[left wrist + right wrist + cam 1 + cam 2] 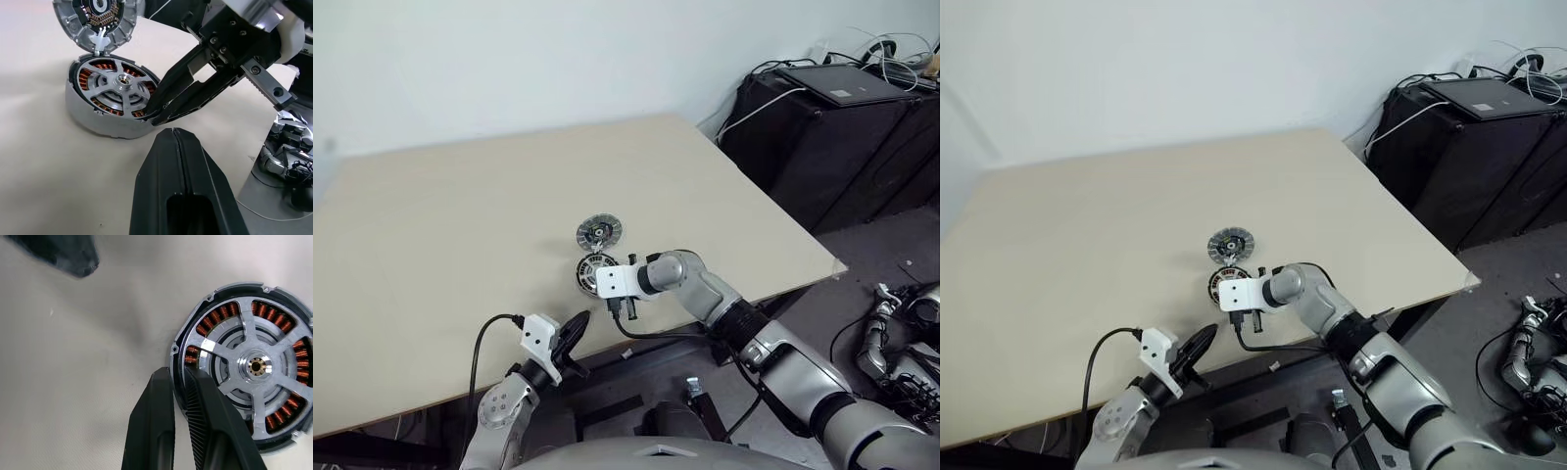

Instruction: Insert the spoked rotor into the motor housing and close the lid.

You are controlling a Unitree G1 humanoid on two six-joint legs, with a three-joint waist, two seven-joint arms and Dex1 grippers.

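A round motor housing (110, 100) with a silver-grey outer wall and a ring of copper-brown windings lies flat on the pale beige table (460, 225), its open face and central axis pointing straight up. Seated inside it is the silver-white spoked rotor (254, 367), six flat spokes radiating from a brass-coloured hub, the copper coils visible between the spokes.

The right gripper (178, 377), two black fingers on a white and silver wrist, reaches in from the table's near edge and angles down to the housing's rim. Its jaws are drawn nearly together and pinch that rim: one finger lies outside the grey wall, the other (its inner pad finely ribbed) rests just inside, over the windings and the rotor's edge.

Beyond the housing, on the side away from the right jaws, the round grey metal lid (95, 22) stands tilted up on a small white hinge-like tab that touches the housing's far rim. Its inner face, with a dark centre and copper-toned segments, tips down toward the rotor.

The left gripper (574, 330), black fingers pressed fully together with nothing between them, hangs level at the table's near edge, pointing toward the housing but well clear of it.

No brand, label or writing can be read on any part.
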